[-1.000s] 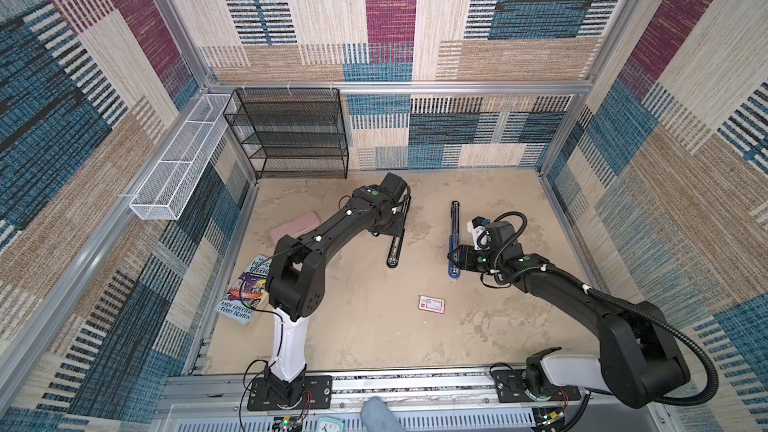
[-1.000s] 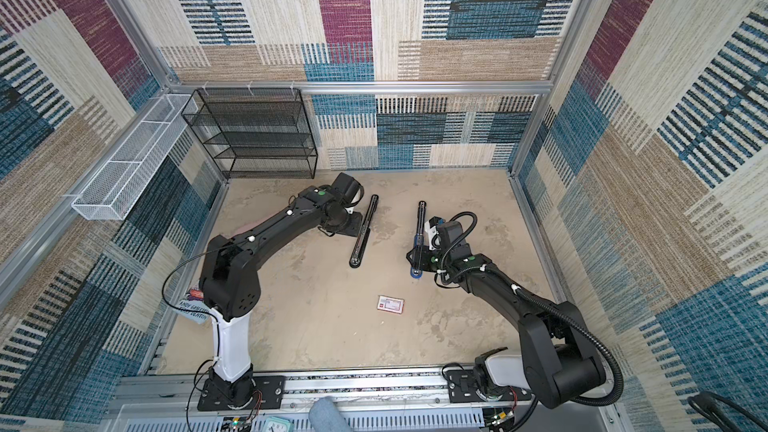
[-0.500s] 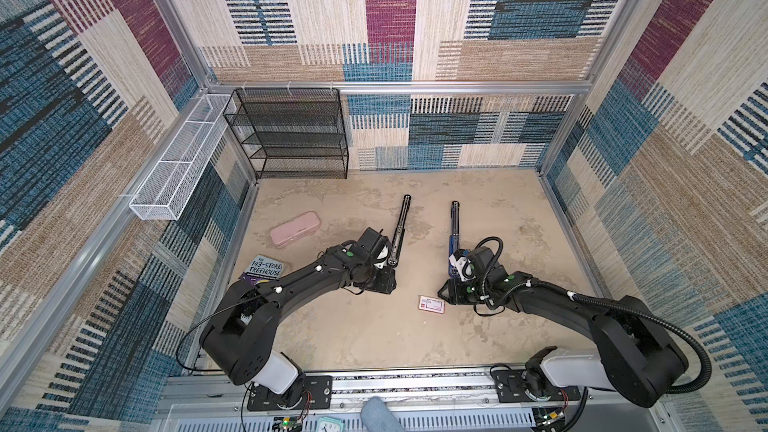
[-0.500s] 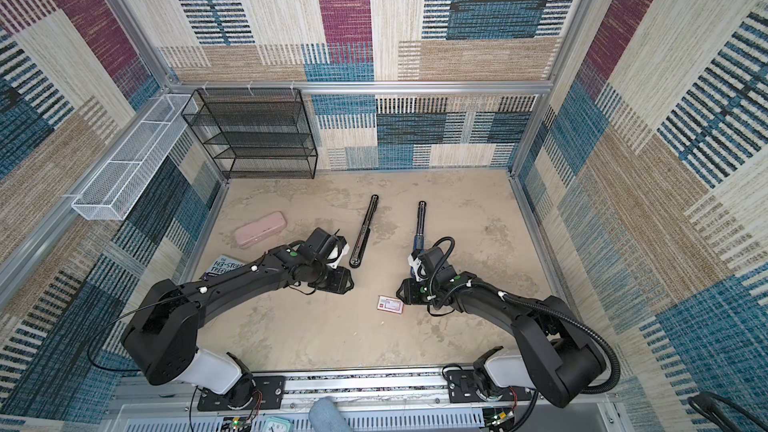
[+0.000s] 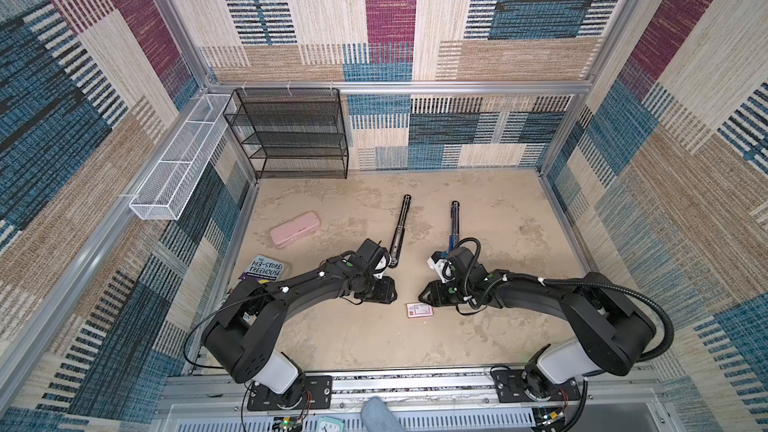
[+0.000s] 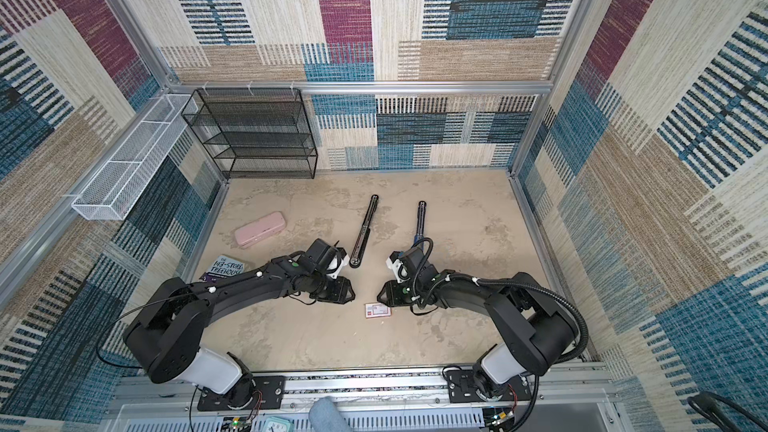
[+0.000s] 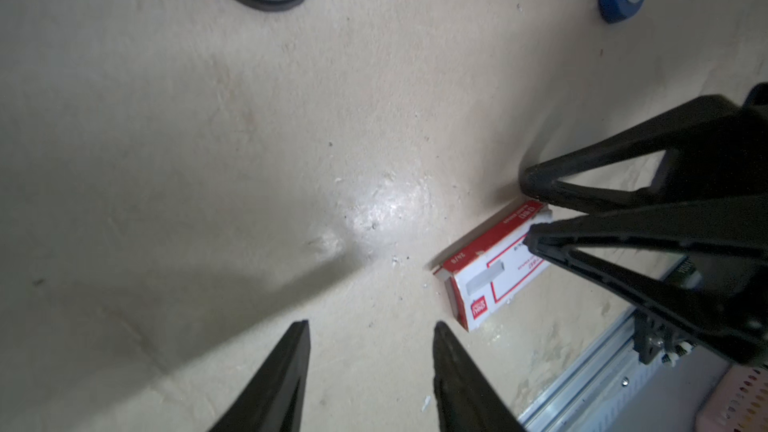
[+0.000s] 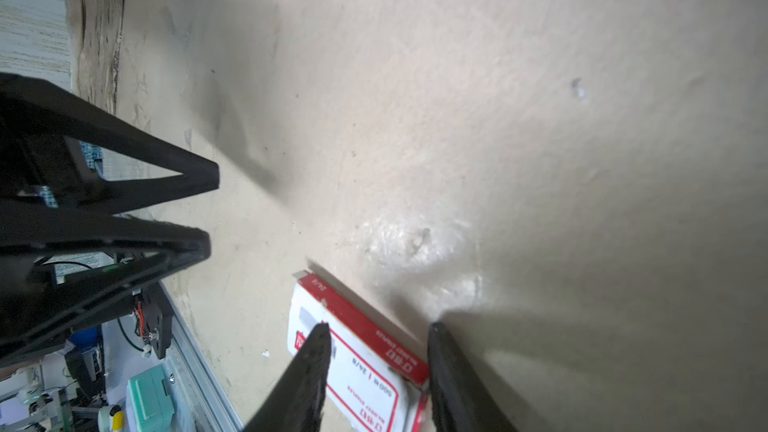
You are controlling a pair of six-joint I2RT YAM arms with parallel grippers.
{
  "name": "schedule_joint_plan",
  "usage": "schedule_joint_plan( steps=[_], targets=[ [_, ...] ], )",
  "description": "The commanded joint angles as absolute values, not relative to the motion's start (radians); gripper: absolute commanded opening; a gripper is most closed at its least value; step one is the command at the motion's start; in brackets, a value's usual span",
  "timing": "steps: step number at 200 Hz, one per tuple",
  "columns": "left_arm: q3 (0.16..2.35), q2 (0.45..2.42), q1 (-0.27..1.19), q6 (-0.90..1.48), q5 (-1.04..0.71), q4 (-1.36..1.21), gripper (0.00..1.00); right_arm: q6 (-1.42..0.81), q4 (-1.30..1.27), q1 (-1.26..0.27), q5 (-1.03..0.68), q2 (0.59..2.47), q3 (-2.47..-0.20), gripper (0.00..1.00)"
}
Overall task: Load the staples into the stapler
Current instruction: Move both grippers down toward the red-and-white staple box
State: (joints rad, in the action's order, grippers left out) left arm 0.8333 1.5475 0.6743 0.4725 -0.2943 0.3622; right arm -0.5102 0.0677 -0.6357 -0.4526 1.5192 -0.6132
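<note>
Over the table our chief worry is a clash: the left gripper and right gripper face each other low across the box, and if both close in at once, their fingers could knock together. The right one is spread and empty, with one finger above the box's white top and the other just past its long red edge. Closing there would, we judge, pinch only that edge and tip, skid or crush the light card. We cannot tell whether a finger already touches it. The left one is also spread and holds nothing, just off the box's short end. The staples are out of sight, presumably inside the box, and could spill if it is tilted. For room, bare table surrounds the box, but the front rail runs near it on the robot's side. The stapler, as we take the blue-ended bar to be, lies beyond the box, well apart, beside a black bar. The pink case lies farther off.
</note>
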Motion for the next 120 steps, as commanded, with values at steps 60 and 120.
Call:
schedule_joint_plan(
  steps=[60, 120],
  targets=[
    [0.807, 1.560, 0.694, 0.497, -0.436, 0.345, 0.50, -0.529, 0.211, -0.640, -0.395, 1.442, -0.592, 0.47],
    [0.862, 1.659, 0.728, 0.489, -0.483, 0.341, 0.45, -0.519, 0.170, -0.647, -0.499, 1.412, -0.545, 0.33]
  ],
)
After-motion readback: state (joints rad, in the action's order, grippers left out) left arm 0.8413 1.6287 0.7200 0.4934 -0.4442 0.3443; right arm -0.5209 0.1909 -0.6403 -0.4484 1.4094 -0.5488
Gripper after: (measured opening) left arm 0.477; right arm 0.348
